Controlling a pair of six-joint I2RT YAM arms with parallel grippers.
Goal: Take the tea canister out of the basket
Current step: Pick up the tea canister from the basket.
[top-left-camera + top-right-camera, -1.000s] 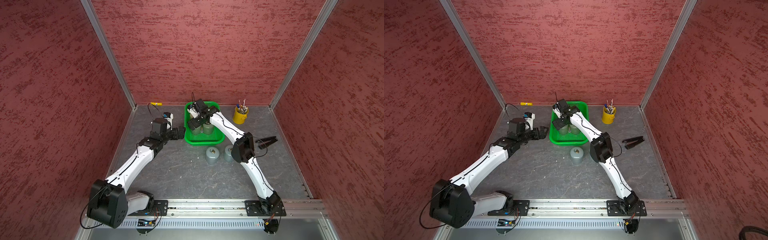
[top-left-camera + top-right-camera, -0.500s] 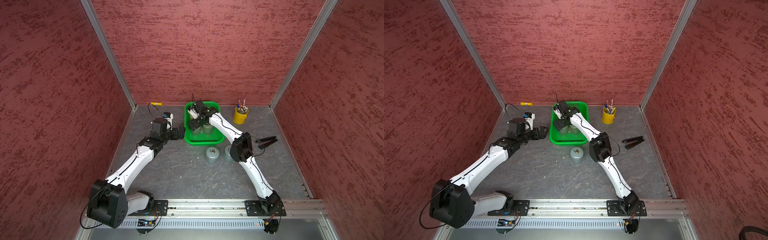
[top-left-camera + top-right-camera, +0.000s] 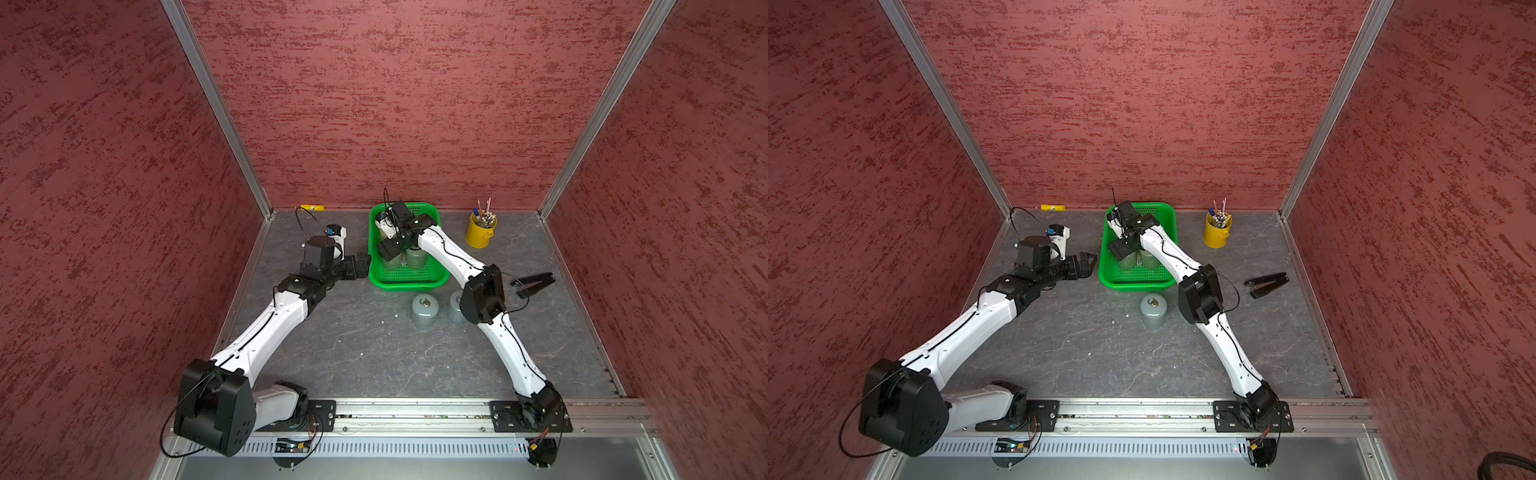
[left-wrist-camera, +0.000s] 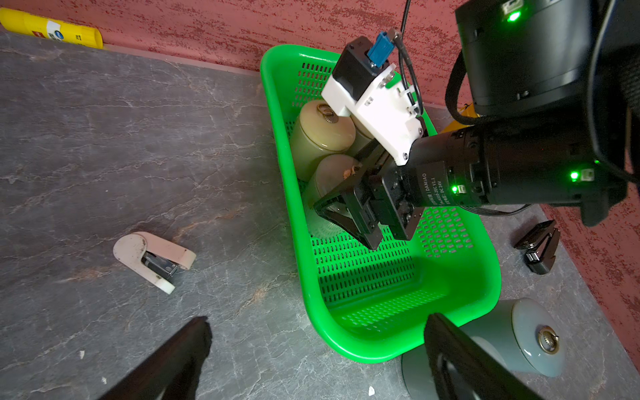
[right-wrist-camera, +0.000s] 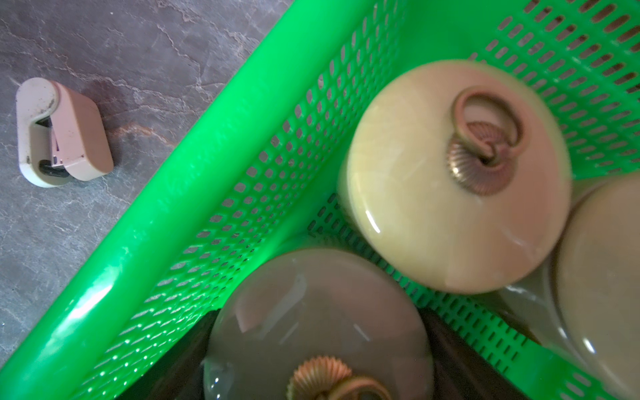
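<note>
While right end effector (image 4: 346, 225) straddles beige glazed tea canister (image 5: 304, 304) in bright green perforated plastic basket (image 5: 166, 214), I can't tell its grip; left end effector (image 4: 318, 322) gapes empty.

In both top views the basket (image 3: 409, 286) sits at mid-frame on the table (image 3: 365, 353), its far end against the back wall. Inside it, in the back half, stand tea canisters (image 3: 417, 258), beneath the right gripper (image 3: 388, 249). In a top view two loose canisters (image 3: 424, 309) stand side by side just below the basket. A bucket (image 3: 480, 236) stands to the right of the basket, with a hinged tool (image 3: 535, 283) at its lower right. A tube (image 3: 309, 206) lies along the back wall at upper left. The left gripper (image 3: 362, 265) is just left of the basket
</note>
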